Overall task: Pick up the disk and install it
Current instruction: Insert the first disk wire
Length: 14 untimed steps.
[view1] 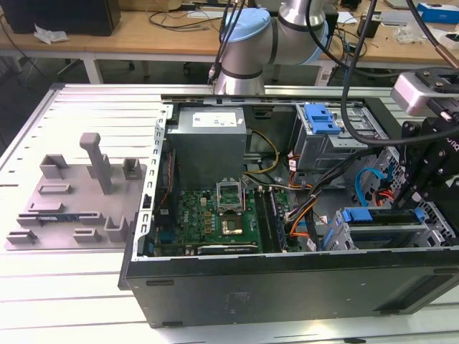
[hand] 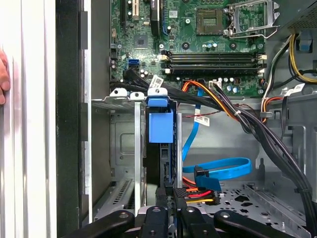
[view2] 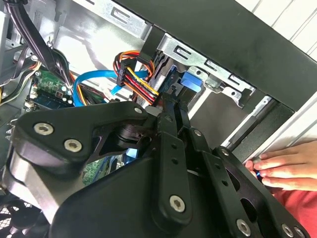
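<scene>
Slotted aluminium table (view1: 72,287) underneath, with an open computer case (view1: 287,279) lying on its side, motherboard up. Toward the lower right of the exterior view, black wrist hardware hanging over the drive cage (hand: 124,148).

In the first wrist view: the disk (hand: 161,148) standing edge-on in a slot of that cage, centre frame, blue carrier tab at its far end. Directly below it, the gripper (hand: 172,196), fingers pressed close together with barely a slit between, tips right at the disk's near end. Probably touching it, though contact hard to confirm from these angles.

Risks, as a judgement: could jam the disk askew on the rails if pushed off-axis. Could also pinch the blue data cable (hand: 223,168) or the coloured power plug (hand: 198,193), both just beside the fingers. Worth noting too a person's hand (view2: 285,166) resting at the table's edge, near the arm.
</scene>
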{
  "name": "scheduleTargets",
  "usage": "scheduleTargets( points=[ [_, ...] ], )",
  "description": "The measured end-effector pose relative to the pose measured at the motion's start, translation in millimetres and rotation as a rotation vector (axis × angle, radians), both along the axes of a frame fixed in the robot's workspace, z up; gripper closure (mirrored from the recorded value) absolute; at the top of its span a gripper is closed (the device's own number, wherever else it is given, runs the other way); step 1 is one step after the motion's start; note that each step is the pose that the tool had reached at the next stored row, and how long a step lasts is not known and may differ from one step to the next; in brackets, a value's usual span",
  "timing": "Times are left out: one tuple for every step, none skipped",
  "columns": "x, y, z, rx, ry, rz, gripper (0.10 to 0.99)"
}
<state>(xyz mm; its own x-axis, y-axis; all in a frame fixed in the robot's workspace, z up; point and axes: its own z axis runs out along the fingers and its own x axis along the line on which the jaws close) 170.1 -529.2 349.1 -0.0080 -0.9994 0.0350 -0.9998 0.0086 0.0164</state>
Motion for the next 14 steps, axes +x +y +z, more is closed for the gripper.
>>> scheduleTargets(
  points=[
    [0.0, 0.0, -0.2, 0.0, 0.0, 0.0, 0.918],
    [0.0, 0.0, -0.4, 0.0, 0.0, 0.0, 0.918],
    [0.0, 0.0, -0.7, 0.0, 0.0, 0.0, 0.918],
    [0.1, 0.0, -0.9, 0.0, 0.0, 0.0, 0.918],
    [0.1, 0.0, -1.2, 0.0, 0.0, 0.001, 0.918],
    [0.2, 0.0, -1.4, 0.0, 0.0, 0.001, 0.918],
    [0.2, 0.0, -1.6, 0.0, 0.0, 0.001, 0.918],
    [0.3, 0.0, -2.1, 0.0, 0.0, 0.001, 0.918],
    [0.3, 0.0, -2.3, 0.0, 0.0, 0.001, 0.918],
    [0.4, 0.0, -2.5, 0.0, 0.0001, 0.001, 0.918],
    [0.4, 0.0, -2.8, 0.0, 0.0, 0.001, 0.918],
    [0.4, 0.0, -3.0, 0.0, 0.0, 0.001, 0.918],
    [0.4, 0.0, -3.4, 0.0, 0.0, 0.001, 0.918],
    [0.4, 0.0, -3.6, 0.0, 0.0001, 0.001, 0.918]
  ],
)
